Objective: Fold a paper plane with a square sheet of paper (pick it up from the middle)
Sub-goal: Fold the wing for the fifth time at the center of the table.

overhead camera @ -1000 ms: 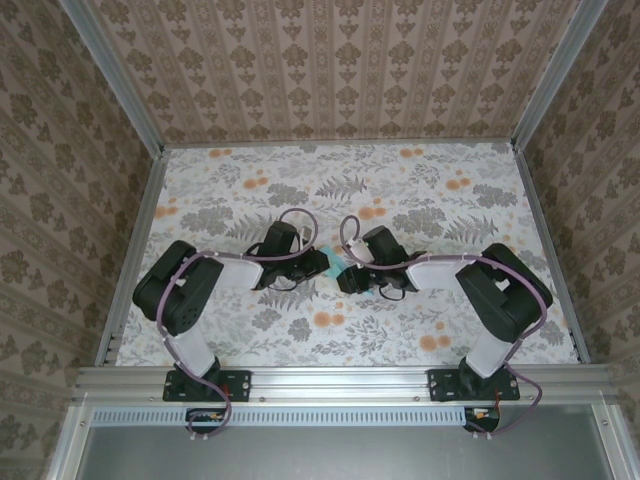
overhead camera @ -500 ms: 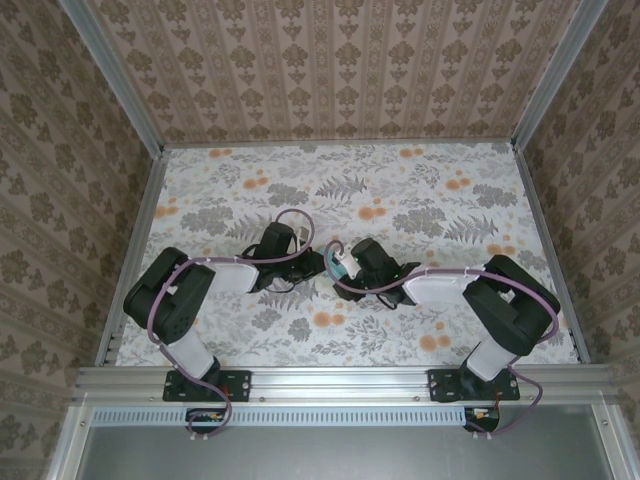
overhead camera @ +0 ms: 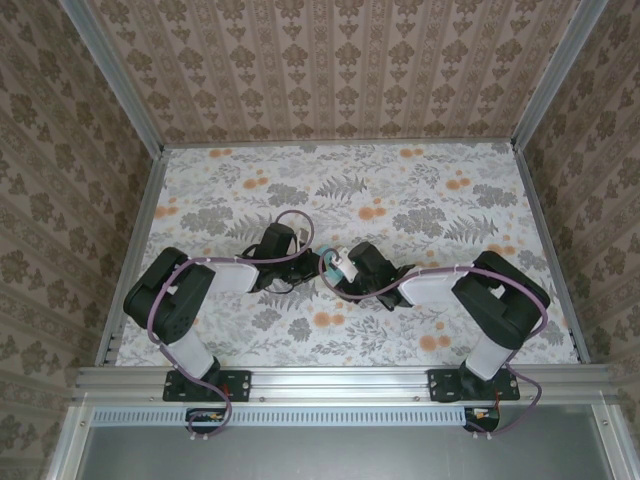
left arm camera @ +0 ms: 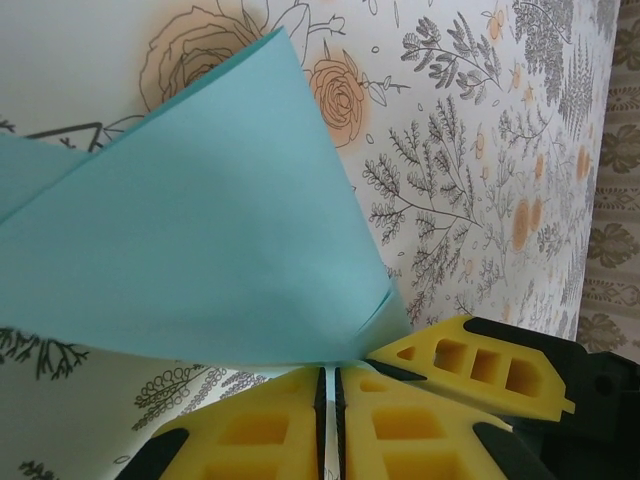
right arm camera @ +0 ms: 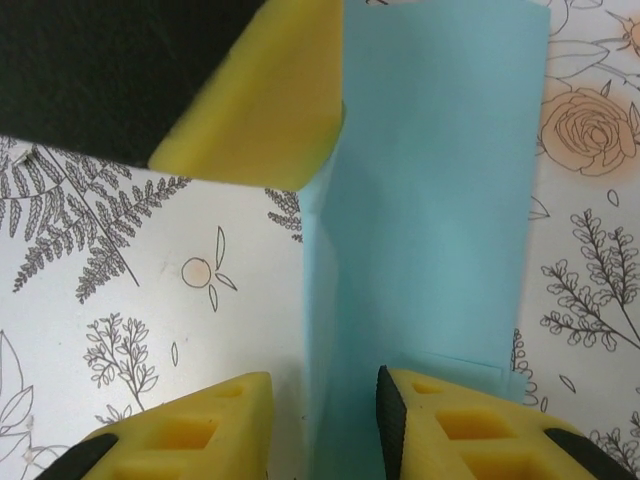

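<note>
At wrist level, left pincer [left arm camera: 327, 385] pinches the folded paper [left arm camera: 200, 250].

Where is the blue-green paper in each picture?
Top external: the folded turquoise paper is a small patch near the middle of the picture.
Left wrist: it covers the left and middle, pinched at the bottom by the left gripper.
Right wrist: it stands centre-right, rising from the bottom edge.
Shared landmark: the floral tabletop under it.

Count from my side: one turquoise paper sheet [right arm camera: 430, 200], one floral tabletop [overhead camera: 400, 190]. Two grippers of mine: left gripper [left arm camera: 328, 375], right gripper [right arm camera: 325, 390]. Two yellow foam fingers [left arm camera: 400, 420] on each, four total.
</note>
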You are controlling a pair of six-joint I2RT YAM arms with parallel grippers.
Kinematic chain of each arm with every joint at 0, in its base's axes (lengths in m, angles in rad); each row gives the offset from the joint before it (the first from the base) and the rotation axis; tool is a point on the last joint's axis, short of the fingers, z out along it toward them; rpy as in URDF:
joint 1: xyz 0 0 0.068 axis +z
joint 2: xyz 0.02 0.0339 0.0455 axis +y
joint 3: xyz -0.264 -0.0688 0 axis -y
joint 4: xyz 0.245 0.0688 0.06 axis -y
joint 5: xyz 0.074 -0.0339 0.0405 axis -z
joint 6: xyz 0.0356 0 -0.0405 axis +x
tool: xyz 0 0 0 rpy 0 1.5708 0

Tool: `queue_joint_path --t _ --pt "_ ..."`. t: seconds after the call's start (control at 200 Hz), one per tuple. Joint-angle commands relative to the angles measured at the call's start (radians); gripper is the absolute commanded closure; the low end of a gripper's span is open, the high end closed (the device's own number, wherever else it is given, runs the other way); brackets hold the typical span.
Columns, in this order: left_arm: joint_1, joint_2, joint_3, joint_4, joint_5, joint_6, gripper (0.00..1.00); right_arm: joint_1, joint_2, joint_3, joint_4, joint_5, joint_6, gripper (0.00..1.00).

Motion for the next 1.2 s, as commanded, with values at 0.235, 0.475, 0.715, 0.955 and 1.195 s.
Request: queue_joint_path --t 0.235,0.475,0.715,0.955,1.195 --pt "0.011 -0.032 0.035 -0.024 0.004 0.023 0.87 0.010 0.075 0.040 0.034 -0.012 -0.032 0.71" --pt "0.035 -0.091 0.019 -0.070 -0.013 0.043 0.87 0.005 0.023 0.016 0.060 -0.047 0.000 0.89" --pt "0.066 -0.218 -0.025 -0.147 -0.049 0.085 0.87 -0.043 -0.009 0.045 0.034 -0.238 0.165 1.00" --pt "0.072 -0.323 -0.083 -0.173 -0.082 0.119 0.86 -0.080 0.034 0.132 -0.043 -0.398 0.419 1.00" --pt "0.071 -0.336 -0.117 -0.144 -0.078 0.114 0.85 -0.098 0.093 0.208 -0.134 -0.503 0.560 1.00"
